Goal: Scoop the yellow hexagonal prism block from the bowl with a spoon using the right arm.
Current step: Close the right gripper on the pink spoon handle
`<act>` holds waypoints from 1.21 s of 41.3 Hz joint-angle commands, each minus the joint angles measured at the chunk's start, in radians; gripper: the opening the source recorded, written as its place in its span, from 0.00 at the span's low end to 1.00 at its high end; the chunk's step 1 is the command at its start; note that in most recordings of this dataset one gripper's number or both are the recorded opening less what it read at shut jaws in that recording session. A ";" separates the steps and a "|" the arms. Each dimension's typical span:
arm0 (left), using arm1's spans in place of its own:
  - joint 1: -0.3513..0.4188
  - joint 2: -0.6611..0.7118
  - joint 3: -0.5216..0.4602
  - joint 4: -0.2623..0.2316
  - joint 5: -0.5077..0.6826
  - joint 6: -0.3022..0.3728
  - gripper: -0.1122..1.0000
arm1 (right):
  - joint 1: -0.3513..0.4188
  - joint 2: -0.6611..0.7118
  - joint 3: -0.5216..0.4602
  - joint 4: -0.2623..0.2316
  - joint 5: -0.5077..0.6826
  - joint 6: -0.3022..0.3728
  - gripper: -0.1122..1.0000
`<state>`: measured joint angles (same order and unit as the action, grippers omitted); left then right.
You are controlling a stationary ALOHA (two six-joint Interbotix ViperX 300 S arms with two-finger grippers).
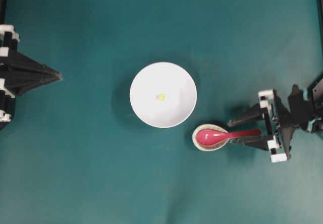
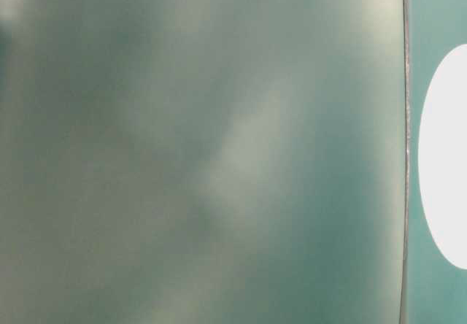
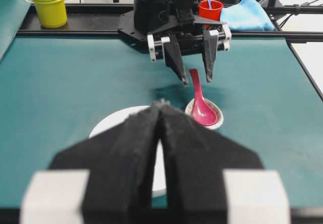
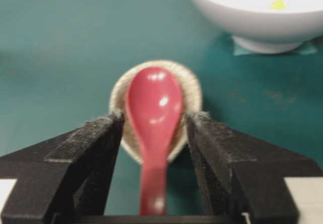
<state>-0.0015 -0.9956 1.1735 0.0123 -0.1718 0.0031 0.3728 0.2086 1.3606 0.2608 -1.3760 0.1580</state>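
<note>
The white bowl (image 1: 174,80) stands mid-table with the tiny yellow hexagonal prism block (image 1: 161,97) lying inside it. To the bowl's lower right, the pink-red spoon (image 1: 212,136) rests in a speckled beige spoon rest (image 1: 201,146), handle pointing right. My right gripper (image 1: 232,132) is open, and its fingers straddle the handle without touching it. In the right wrist view the spoon (image 4: 154,108) runs between the fingertips (image 4: 113,125), and the bowl (image 4: 252,24) with the block (image 4: 277,4) is beyond. My left gripper (image 1: 56,75) sits shut at the far left edge.
In the left wrist view a yellow and blue cup stack (image 3: 49,4), a red cup (image 3: 210,9) and a blue cloth (image 3: 247,14) sit behind the table's far rail. The table-level view is a blur, with a white shape (image 2: 446,156) at its right edge.
</note>
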 commanded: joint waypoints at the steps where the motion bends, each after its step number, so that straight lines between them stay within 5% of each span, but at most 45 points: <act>1: 0.000 0.011 -0.023 0.003 -0.003 -0.002 0.10 | 0.018 0.017 -0.015 0.008 -0.015 0.003 0.62; 26: 0.000 0.009 -0.023 0.003 -0.008 -0.003 0.10 | 0.025 0.026 0.000 0.020 0.080 0.002 0.62; 50: 0.000 0.009 -0.020 0.003 -0.003 -0.006 0.10 | 0.063 0.026 -0.005 0.092 0.097 0.003 0.61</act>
<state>-0.0015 -0.9940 1.1735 0.0123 -0.1703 -0.0015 0.4234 0.2470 1.3576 0.3405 -1.2747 0.1626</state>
